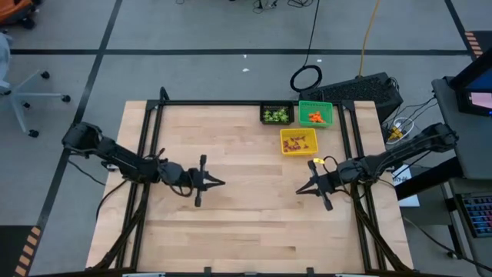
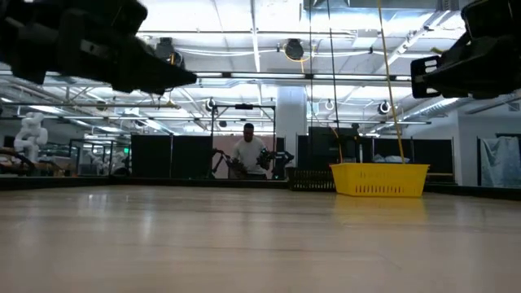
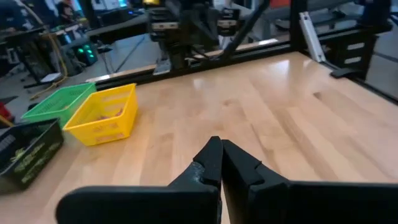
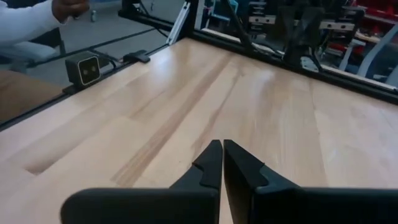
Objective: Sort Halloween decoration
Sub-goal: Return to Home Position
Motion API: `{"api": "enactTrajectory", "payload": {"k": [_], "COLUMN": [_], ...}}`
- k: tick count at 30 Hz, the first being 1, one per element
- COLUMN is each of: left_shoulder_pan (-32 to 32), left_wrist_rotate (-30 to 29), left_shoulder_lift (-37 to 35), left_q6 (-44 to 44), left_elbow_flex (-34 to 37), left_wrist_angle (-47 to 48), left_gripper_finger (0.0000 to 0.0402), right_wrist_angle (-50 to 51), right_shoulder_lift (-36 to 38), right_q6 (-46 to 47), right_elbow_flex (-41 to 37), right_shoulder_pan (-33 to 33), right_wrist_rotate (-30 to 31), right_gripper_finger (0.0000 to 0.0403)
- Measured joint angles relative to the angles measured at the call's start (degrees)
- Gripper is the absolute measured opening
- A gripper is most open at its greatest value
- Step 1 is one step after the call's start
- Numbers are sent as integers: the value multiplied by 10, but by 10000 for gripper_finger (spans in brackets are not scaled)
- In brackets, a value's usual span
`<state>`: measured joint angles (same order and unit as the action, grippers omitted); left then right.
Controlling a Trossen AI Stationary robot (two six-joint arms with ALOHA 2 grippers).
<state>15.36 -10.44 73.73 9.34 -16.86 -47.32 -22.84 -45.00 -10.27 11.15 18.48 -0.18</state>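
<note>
— Left claw [image 1: 221, 182]?
— Pressed together, empty, above bare desk [image 1: 246, 231]; parked, I judge.
— Decoration?
— Green pieces [image 1: 275, 116] in black bin [image 1: 262, 114], purple pieces [image 1: 298, 141] in yellow bin [image 1: 282, 142], orange pieces [image 1: 315, 117] in green bin [image 1: 330, 114]. Right claw [image 1: 300, 189]: together, empty, clear of bins.

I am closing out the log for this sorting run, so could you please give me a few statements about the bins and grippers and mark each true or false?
1. The orange trinkets lie in the green bin. True.
2. The yellow bin stands in one row between the black bin and the green bin. False: it stands alone, nearer the arms than those two.
3. The left gripper and right gripper are both shut and empty. True.
4. The left gripper hangs over the black bin. False: it hangs over bare table, well away from all bins.
5. The black bin holds purple trinkets. False: it holds light-green trinkets.
</note>
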Motion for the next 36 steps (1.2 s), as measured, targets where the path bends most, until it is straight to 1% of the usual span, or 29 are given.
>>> {"api": "enactTrajectory", "payload": {"k": [6, 10, 14, 21, 26, 28, 34, 36], "left_shoulder_pan": [-15, -27, -30, -30, -30, -29, -29, -29], "left_wrist_rotate": [11, 12, 13, 13, 13, 14, 14, 14], "left_shoulder_lift": [-3, -3, -3, -3, -4, -4, -5, -5], "left_q6": [-2, -26, -43, -44, -60, -66, -71, -71], "left_elbow_flex": [61, 86, 108, 129, 162, 165, 165, 165], "left_wrist_angle": [-82, -94, -113, -151, -191, -203, -195, -194], "left_gripper_finger": [9, 8, 8, 8, 8, 8, 8, 8], "right_wrist_angle": [-106, -141, -134, -127, -119, -114, -98, -75], "right_shoulder_lift": [0, 0, 0, 0, 3, 4, 19, 30], "right_q6": [0, 4, 23, 25, 45, 52, 69, 82], "right_elbow_flex": [-63, -87, -93, -94, -95, -95, -102, -103], "right_shoulder_pan": [-5, -18, -31, -32, -32, -32, -32, -32], "right_wrist_rotate": [0, 0, 0, 0, -1, -1, 0, -1], "right_gripper_finger": [0, 0, 0, 0, 0, 0, 0, 0]}}
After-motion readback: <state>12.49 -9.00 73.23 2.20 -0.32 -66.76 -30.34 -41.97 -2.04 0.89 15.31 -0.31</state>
